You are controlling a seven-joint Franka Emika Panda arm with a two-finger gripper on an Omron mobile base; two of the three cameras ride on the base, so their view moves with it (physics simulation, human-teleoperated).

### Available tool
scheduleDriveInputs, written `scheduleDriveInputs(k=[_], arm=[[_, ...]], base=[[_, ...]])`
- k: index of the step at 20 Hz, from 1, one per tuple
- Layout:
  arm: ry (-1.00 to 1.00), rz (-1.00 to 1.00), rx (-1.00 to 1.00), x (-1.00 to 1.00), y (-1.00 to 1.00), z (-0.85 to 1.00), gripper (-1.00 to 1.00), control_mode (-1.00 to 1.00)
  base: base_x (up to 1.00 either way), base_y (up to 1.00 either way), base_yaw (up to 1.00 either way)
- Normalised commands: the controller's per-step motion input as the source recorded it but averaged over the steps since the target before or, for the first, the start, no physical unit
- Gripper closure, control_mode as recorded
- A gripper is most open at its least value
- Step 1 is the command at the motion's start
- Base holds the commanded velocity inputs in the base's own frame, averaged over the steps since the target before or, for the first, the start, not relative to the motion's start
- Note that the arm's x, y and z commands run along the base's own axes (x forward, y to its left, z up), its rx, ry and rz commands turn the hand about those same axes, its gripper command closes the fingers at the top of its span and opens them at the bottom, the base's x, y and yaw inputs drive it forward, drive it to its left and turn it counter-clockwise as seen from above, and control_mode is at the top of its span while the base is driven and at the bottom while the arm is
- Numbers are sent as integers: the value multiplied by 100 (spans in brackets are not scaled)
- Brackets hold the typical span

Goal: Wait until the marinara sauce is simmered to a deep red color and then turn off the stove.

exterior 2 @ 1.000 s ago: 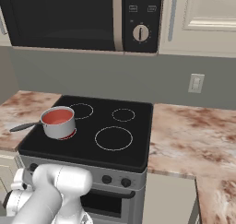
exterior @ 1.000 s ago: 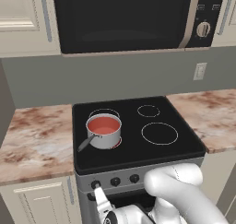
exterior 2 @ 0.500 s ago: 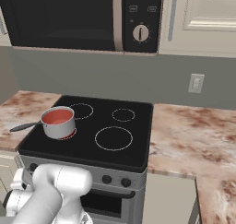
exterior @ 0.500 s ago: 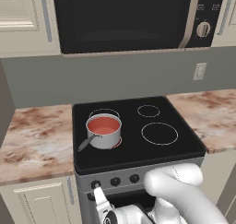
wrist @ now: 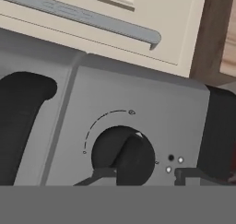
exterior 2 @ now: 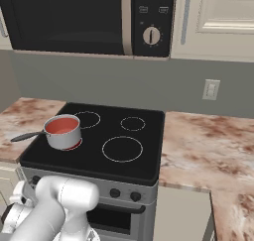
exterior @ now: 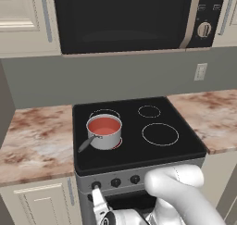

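End effector sits low at the stove's silver front panel, its two dark tips standing open around the leftmost black knob. From the left base camera, the white arm folds down in front of the range, its elbow bulging near the lower right, and the hand reaches up toward that knob at the panel's left end. From the right base camera, the arm's rounded shoulder blocks the panel's left part, so the hand itself is hidden there.

Up on the black glass top, the steel saucepan stands on the near-left burner ring, grey handle pointing to the near left. Marinara sauce fills it, a flat pinkish-red disc. A red glow peeks out under the pan's base.

Microwave hangs above, cut off at the top. Marbled countertop flanks the stove on both sides.
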Motion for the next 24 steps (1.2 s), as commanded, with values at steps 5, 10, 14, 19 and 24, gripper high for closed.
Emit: scheduleDriveInputs(k=[5, 10, 14, 19, 24], arm=[[0, -3, 0, 5, 17, 5, -100, -100], [-4, -1, 0, 4, 18, 29, -100, -100], [-5, 0, 0, 1, 9, 22, -100, -100], [0, 0, 0, 0, 1, 0, -100, -100], [0, 0, 0, 24, 0, 0, -100, -100]], base=[[0, 0, 0], [0, 0, 0], [0, 0, 0], [0, 0, 0], [0, 0, 0]])
